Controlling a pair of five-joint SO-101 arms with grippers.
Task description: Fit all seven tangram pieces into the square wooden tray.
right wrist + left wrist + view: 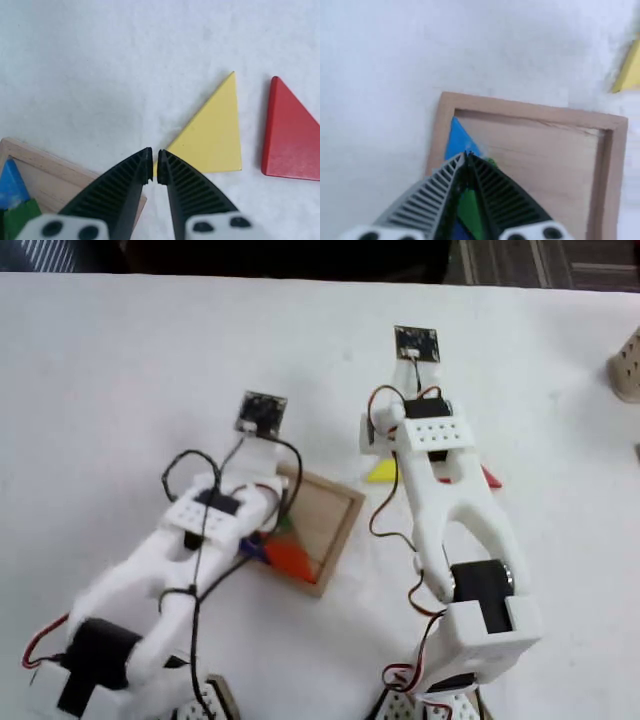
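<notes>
My left gripper [467,157] hangs over the square wooden tray [530,107], its ribbed black fingers pressed together at the tips with no piece between them. Just beyond those tips, a blue triangular piece [457,137] lies in the tray's corner against the wall. A green piece [469,210] sits beside it, under the fingers. From the high view, an orange-red piece [290,558] also lies in the tray near its near edge, partly hidden by the left arm [200,530].

My right gripper [155,167] is closed to a thin slit and holds nothing. It hovers above the white table [120,360], at the corner of a flat yellow triangle [212,135]. A flat red triangle [290,137] lies just beside the yellow one without touching it. Both are outside the tray.
</notes>
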